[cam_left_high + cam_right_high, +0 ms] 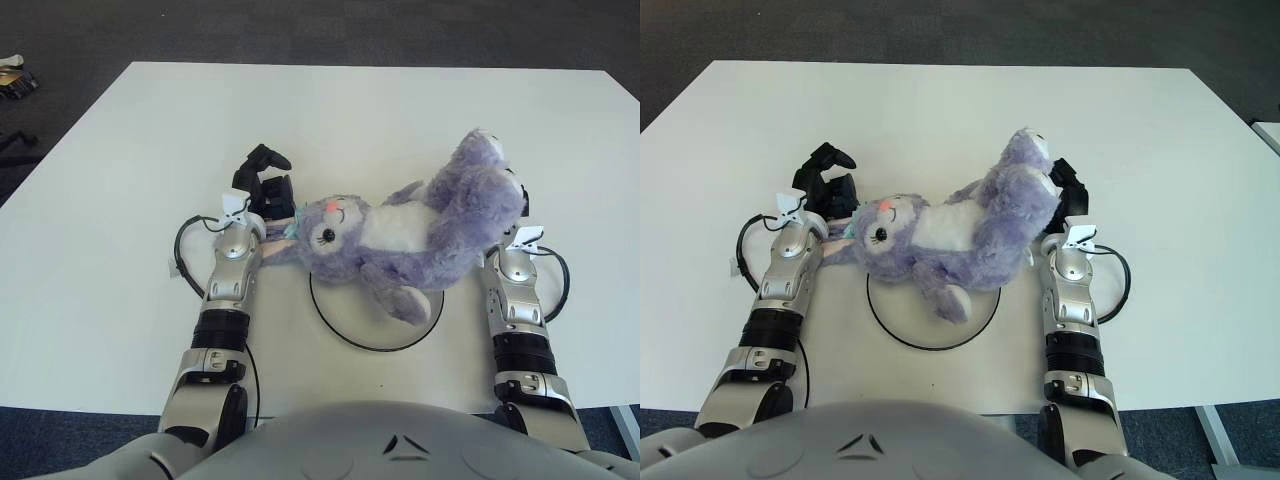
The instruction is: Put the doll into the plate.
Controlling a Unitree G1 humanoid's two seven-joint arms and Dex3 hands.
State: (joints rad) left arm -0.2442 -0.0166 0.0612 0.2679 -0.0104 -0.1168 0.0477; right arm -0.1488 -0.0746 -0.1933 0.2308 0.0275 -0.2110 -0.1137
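A purple plush bunny doll (400,235) lies on its back across the far half of a white plate with a thin black rim (345,340). Its head points left and one arm hangs over the plate's middle. My left hand (262,180) is just left of the doll's head, fingers curled, holding nothing; the pink-lined ear (275,248) lies across its wrist. My right hand (1065,182) is at the doll's raised legs (1025,175), mostly hidden behind them, and seems to grip them from the right.
The white table (350,110) ends short of the picture's far edge, with dark carpet beyond. Small objects lie on the floor at the far left (12,80). Black cables loop beside both wrists (180,255).
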